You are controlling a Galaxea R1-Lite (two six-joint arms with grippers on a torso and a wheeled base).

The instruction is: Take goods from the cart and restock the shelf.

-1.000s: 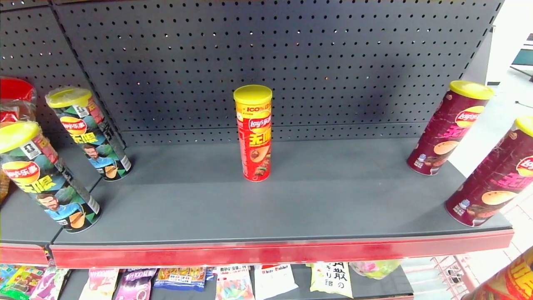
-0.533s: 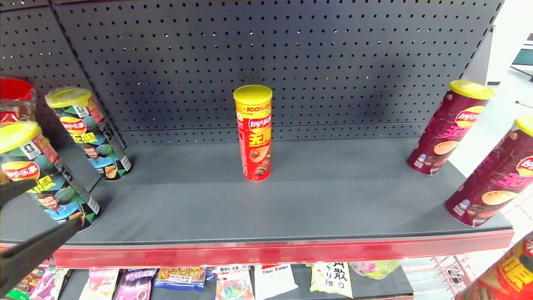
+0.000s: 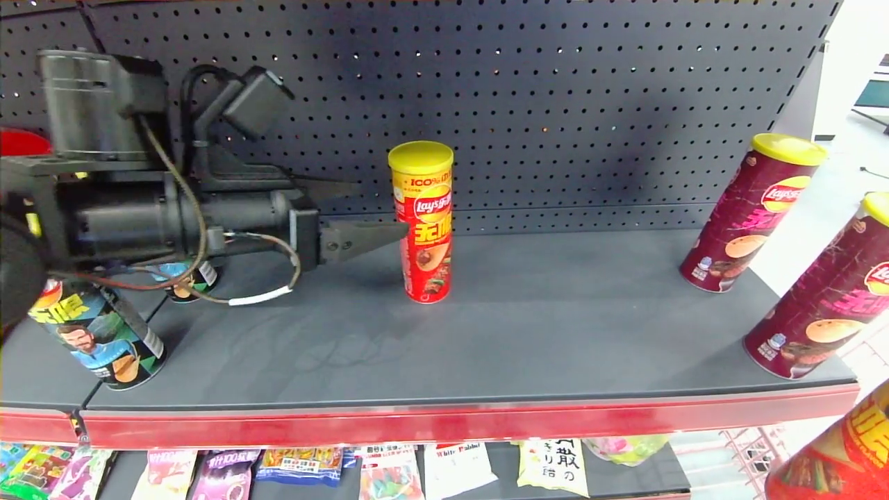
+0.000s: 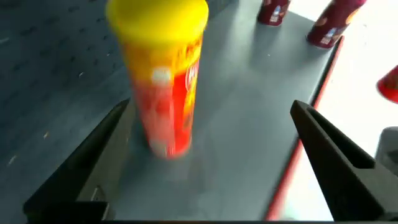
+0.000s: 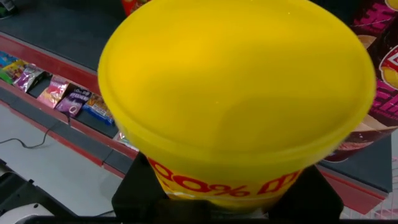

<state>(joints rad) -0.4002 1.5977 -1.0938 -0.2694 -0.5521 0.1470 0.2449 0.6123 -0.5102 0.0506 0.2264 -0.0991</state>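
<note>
A red chip can with a yellow lid [image 3: 421,222] stands upright mid-shelf near the pegboard back. My left gripper [image 3: 382,206] comes in from the left at the can's height, open, its fingertips just short of the can. In the left wrist view the can [image 4: 165,81] stands close to one finger [image 4: 93,162], the gripper [image 4: 211,109] wide apart around empty shelf. My right gripper [image 5: 227,199] is shut on a second red chip can [image 5: 236,93], seen lid-on; that can [image 3: 840,458] shows at the lower right corner, below the shelf's edge.
Two maroon cans [image 3: 750,212] [image 3: 826,292] lean at the shelf's right end. A green and black can [image 3: 97,333] stands front left, another partly behind my left arm. The red shelf lip [image 3: 465,420] runs along the front, with snack bags [image 3: 389,472] below.
My left arm has swung up from the lower left onto the shelf, and its gripper now points at the standing red can. The can held at lower right has risen a little.
</note>
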